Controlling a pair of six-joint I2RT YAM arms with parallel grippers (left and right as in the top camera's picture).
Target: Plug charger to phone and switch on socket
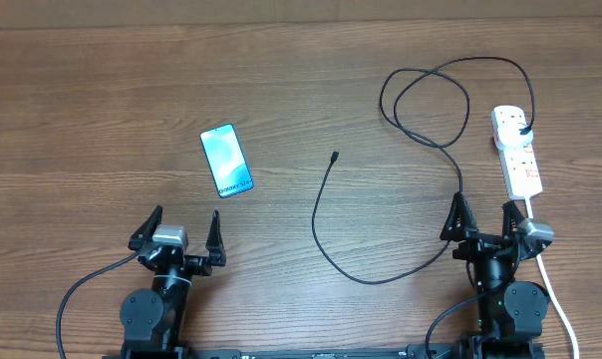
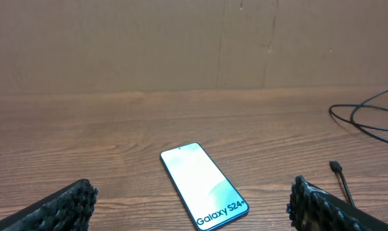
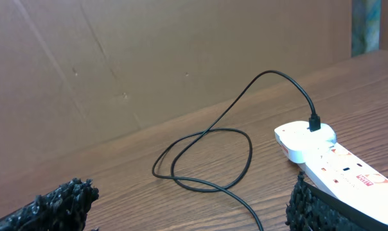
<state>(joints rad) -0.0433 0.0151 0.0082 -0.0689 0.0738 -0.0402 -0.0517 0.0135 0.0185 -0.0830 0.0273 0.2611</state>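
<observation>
**Overhead view, with both wrist views.** One socket [image 1: 517, 150] lies at the right edge of the table [image 1: 102, 100], its long side running toward the robot. It is the only item that holds another: one black plug [image 1: 523, 130] sits in its far end. The other outlets appear unoccupied. Red marks show along the strip, but the switch positions cannot be read. One white cord [image 1: 552, 289] leaves the near end and passes just beside the right arm.

One charger [image 1: 316, 207] runs from that plug, forms two overlapping loops left of the socket, passes just beside the right gripper [image 1: 482, 203] and curves back up to one free plug tip [image 1: 335, 156] at mid-table.

One phone [image 1: 226, 161] lies flat, screen up and lit, left of the tip and well apart from it, ahead of the left gripper [image 1: 185, 213].

Both grippers are raised at the near edge with fingers spread wide, holding nothing.
</observation>
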